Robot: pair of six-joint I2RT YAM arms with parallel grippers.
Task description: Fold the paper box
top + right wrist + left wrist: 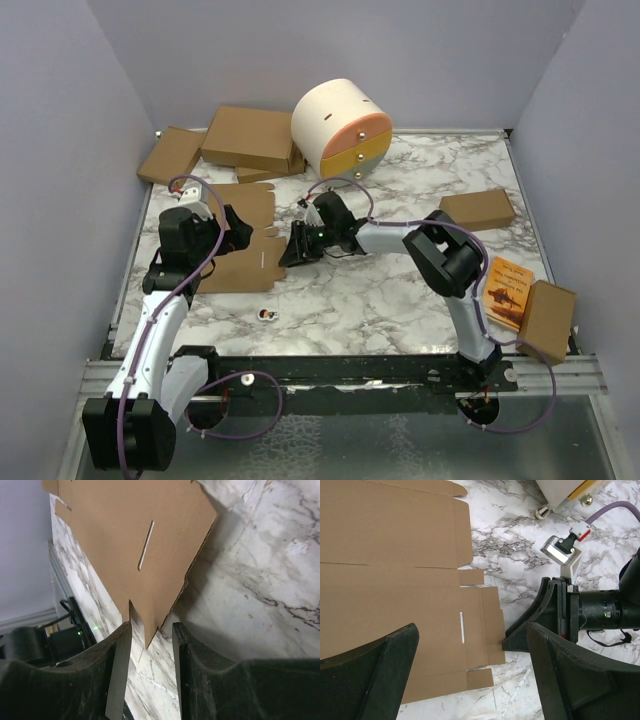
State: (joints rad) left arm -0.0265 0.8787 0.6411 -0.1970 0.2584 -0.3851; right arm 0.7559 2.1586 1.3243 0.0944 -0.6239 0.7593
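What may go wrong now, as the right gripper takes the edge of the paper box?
Only a corner of the paper box sits inside the right gripper, so it may slip out. The left gripper hangs open above the sheet and seems not to press it, so the whole sheet may slide or lift instead of folding.

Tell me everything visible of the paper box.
The paper box is a plain brown die-cut cardboard sheet, unfolded, with creases, side tabs and a narrow slit. It lies on the marble table, left of centre, right edge seemingly slightly raised. That edge's corner sits between the right gripper's parted fingers; the open left gripper hovers above.
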